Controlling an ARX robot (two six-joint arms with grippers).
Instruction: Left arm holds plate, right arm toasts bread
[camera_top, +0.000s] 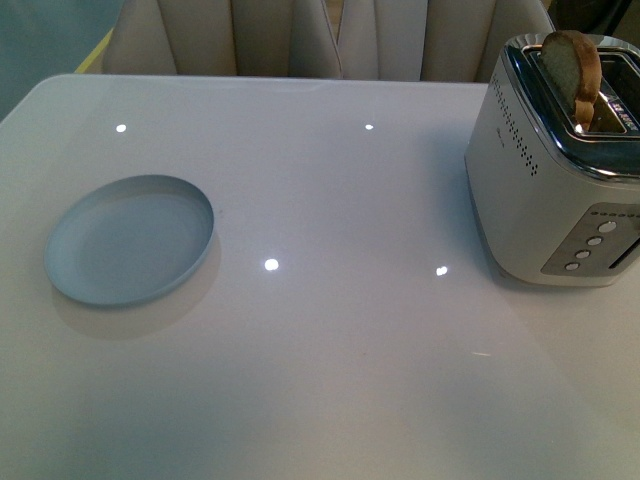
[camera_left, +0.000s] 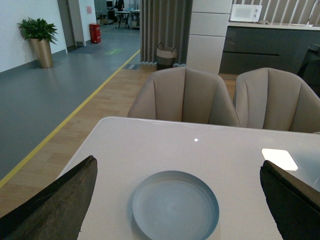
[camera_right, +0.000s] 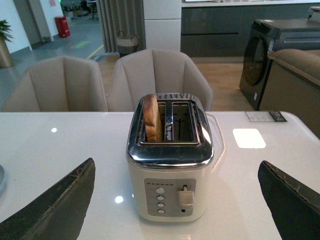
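Your left gripper (camera_left: 175, 200) is spread wide and holds nothing: in the left wrist view its two dark, crinkled fingers (camera_left: 55, 205) sit at the outer edges of the picture, with the plate (camera_left: 175, 205) lying between them and apart from both. The plate is round, shallow and pale blue-grey, and it rests flat and bare on the white table (camera_left: 225, 150).

Your right gripper (camera_right: 175, 200) is likewise parted and empty; its fingers (camera_right: 55, 205) frame the toaster (camera_right: 170, 175) without touching it. The bread (camera_right: 152, 119) stands upright in one of the two slots, the one on the plate's side, its rounded top and darker crust rising above the chrome rim. The other slot looks empty, though its depth is in shadow. The lever (camera_right: 185, 197) sits raised on the front panel beside a column of four round buttons (camera_right: 161, 197).

From the front view you see neither arm: the plate (camera_top: 130, 240) is at the left of the table (camera_top: 330, 330), the toaster (camera_top: 560, 170) well apart at the right edge with the bread (camera_top: 573, 70) sticking up. Beige chairs (camera_left: 185, 97) stand behind the table.
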